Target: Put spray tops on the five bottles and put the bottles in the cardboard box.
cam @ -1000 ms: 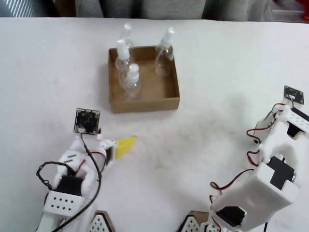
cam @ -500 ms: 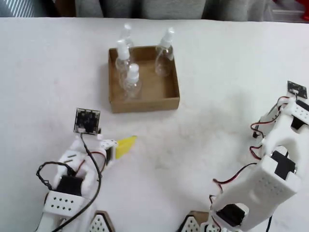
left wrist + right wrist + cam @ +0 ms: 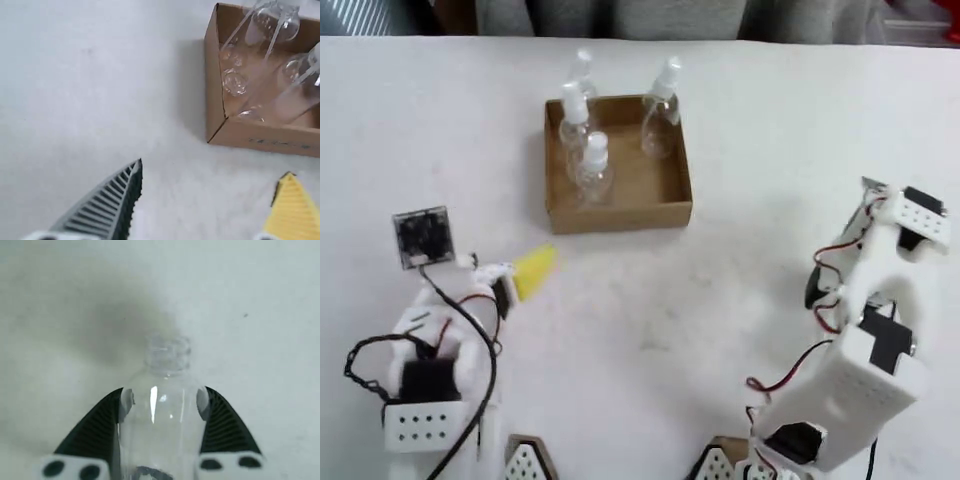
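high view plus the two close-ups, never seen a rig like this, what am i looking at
Two robot arms sit side by side at a white table. The high view looks down from a fixed camera; each other picture comes from a camera on one arm's wrist. On the table is a cardboard box with four capped spray bottles inside. The left end effector is open and empty. The right end effector grips a clear bottle with no spray top.
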Action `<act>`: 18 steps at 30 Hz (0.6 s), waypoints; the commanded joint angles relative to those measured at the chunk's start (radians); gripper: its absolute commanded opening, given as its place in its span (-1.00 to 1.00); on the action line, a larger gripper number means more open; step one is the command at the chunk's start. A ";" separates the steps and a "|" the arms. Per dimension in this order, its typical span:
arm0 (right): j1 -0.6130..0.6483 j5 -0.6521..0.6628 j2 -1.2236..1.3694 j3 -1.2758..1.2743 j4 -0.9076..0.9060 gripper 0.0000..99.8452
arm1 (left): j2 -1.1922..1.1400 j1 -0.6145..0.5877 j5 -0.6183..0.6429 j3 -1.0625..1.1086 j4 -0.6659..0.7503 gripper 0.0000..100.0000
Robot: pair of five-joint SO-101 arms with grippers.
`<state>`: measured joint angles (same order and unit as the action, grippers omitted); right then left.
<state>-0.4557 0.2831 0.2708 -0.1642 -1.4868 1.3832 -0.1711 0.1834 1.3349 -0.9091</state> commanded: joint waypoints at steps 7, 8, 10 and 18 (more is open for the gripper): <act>0.067 -0.032 -0.274 -0.304 0.183 -0.97 | -0.162 -0.107 0.012 -0.384 -0.221 -0.47; 0.067 -0.032 -0.291 -0.338 0.209 -0.97 | -0.225 -0.114 0.009 -0.433 -0.233 -0.56; 0.065 -0.031 -0.320 -0.399 0.265 -0.97 | -0.358 -0.117 -0.049 -0.526 -0.249 -0.70; 0.039 0.005 -0.400 -0.535 0.384 -0.97 | -0.748 -0.191 -0.164 -0.772 -0.307 -0.56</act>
<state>-0.4097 0.2570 -0.0790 -0.6828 -1.1385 0.7357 -0.3353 0.0345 0.6674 -1.1976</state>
